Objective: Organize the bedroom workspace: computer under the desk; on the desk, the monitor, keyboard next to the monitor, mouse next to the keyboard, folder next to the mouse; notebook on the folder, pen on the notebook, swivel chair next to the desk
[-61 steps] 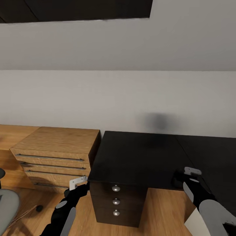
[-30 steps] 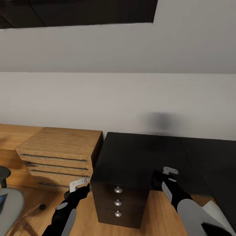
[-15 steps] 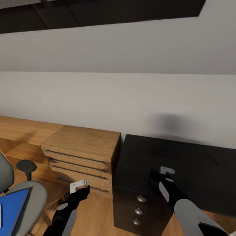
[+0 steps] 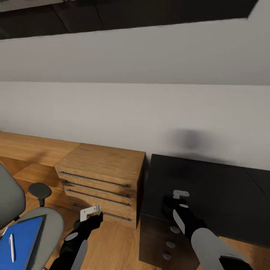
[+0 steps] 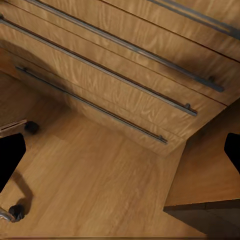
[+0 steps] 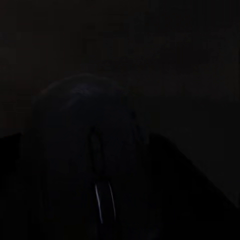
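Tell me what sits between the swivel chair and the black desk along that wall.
In the head view, a light wooden drawer chest with dark bar handles stands between the swivel chair and the desk, close beside the desk's end.

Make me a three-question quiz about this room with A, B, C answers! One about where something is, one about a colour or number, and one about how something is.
1. Where does the blue folder lie?
A. on the grey seat of the swivel chair
B. on the black desk
C. on the floor

2. What colour is the drawer chest beside the desk?
A. white
B. light wood
C. red

3. How are the chest's drawers?
A. all pulled out
B. one hanging open
C. all pushed shut

Answers:
1. A, the head view shows the folder flat on the chair seat, with a white pen on top of it.
2. B, its top and fronts show a wood grain, next to the glossy black desk top.
3. C, in the left wrist view the drawer fronts sit flush, with their long bar handles in line.
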`<state>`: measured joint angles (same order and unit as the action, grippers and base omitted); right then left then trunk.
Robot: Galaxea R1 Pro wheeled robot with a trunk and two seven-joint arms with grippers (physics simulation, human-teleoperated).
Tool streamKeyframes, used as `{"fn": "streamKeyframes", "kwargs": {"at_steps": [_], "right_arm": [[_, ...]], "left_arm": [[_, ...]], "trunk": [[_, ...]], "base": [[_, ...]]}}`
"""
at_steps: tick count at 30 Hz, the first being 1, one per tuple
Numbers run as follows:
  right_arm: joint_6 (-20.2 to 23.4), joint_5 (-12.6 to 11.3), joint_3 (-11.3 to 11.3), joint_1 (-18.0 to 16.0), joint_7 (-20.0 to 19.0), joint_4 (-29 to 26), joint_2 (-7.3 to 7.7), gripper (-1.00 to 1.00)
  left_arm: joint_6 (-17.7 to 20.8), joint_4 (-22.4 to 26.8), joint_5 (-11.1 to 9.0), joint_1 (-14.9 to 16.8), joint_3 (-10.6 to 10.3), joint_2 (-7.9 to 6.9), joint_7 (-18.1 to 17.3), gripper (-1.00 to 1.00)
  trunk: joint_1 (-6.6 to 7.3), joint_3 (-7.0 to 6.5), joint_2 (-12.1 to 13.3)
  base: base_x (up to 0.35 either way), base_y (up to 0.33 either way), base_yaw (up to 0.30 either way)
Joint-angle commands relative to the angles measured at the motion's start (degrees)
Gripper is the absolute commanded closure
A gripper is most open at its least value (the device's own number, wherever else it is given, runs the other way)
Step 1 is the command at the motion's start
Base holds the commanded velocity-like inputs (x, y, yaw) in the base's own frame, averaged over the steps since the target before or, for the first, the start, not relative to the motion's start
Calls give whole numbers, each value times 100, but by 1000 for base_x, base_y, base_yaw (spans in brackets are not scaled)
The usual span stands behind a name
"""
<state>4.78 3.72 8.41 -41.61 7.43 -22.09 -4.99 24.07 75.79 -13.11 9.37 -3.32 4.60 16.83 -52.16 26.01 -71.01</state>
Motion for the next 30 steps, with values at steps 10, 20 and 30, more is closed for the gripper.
{"fn": "streamKeyframes", "kwargs": {"at_steps": [10,20,30], "right_arm": [[31,71,-131,5,-5,445,-80,100],[29,82,-138,12,-9,502,-81,100],[31,87,-146,13,-5,503,-81,100]], "left_arm": [[10,6,-65,3,-11,-3,47,-100],[2,6,-61,1,-15,-3,34,-100],[1,6,-60,2,-19,-3,39,-100]], "trunk": [[2,7,-4],[2,7,-4],[2,7,-4]], "base": [[-111,94,0],[-30,156,0],[75,84,0]]}}
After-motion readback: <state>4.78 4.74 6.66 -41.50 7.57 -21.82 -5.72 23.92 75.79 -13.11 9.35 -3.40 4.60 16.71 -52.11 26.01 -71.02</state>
